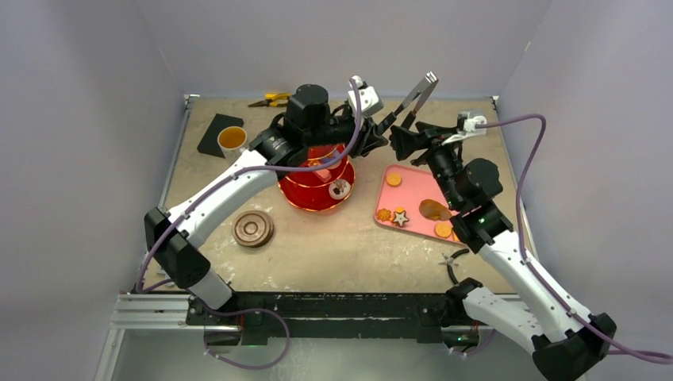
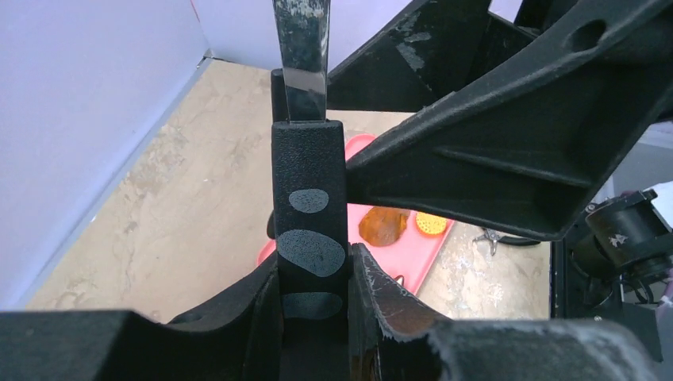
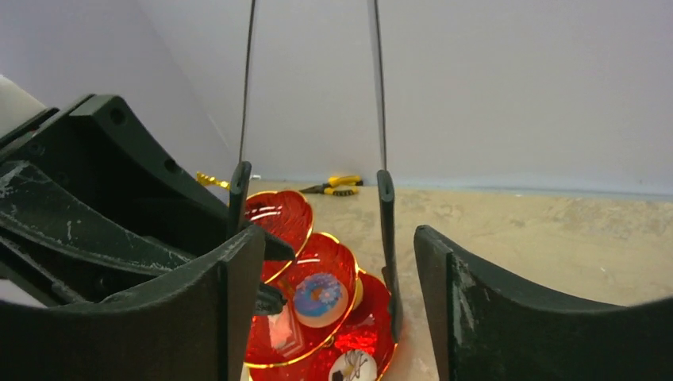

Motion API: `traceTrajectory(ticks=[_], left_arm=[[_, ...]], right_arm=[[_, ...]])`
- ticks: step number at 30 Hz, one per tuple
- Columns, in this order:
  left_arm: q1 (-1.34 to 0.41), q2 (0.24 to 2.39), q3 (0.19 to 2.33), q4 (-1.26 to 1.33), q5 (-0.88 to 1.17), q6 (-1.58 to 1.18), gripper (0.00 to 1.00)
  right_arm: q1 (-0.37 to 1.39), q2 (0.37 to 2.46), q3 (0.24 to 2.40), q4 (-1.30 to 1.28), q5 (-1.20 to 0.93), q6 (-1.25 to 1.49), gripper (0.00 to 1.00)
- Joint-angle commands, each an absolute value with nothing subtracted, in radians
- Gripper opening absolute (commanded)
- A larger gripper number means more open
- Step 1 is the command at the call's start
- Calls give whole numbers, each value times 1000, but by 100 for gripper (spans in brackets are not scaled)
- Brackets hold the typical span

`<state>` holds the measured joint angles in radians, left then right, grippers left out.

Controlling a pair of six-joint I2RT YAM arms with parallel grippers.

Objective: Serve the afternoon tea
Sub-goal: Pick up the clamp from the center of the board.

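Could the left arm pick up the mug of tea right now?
Probably not yet: the left hand is shut on the tongs, though the way to the mug looks free.

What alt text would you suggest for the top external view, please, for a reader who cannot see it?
Two robot arms meet over the back of a tan table: the left gripper holds silver-and-black tongs, which the right gripper flanks with open jaws. Nearby are a red three-tier stand, a pink tray of biscuits, a white mug of tea and brown saucers.
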<state>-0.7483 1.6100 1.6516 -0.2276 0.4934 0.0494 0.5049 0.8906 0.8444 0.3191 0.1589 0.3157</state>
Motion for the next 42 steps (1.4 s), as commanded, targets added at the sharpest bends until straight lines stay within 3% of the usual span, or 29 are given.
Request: traceTrajectory(ticks=[1,4,5,15,30,32,42], left_arm=[[-746,1529,1640,-205,529,184,0],[-747,1518,1639,-222,536,228,0],[-746,1514,1637,-225,537,239,0],[-746,1494,1636,-245,539,312,0],[-757,1480,1622,-239,526,345,0],[-764,1482,1622,-234,516,352,0],[-768,1469,1597,-193,491,369,0]], right_arm=[[483,855,943,166,-20,365,79],[451,843,988,100,-171,373,97],[439,842,1002,80,-221,373,98],[357,952,1152,-10,-529,388,99],[356,1049,1242,-15,-373,463,99],[357,1073,1249,-16,-371,473,99],[357,1111,1268,-54,-331,510,77]])
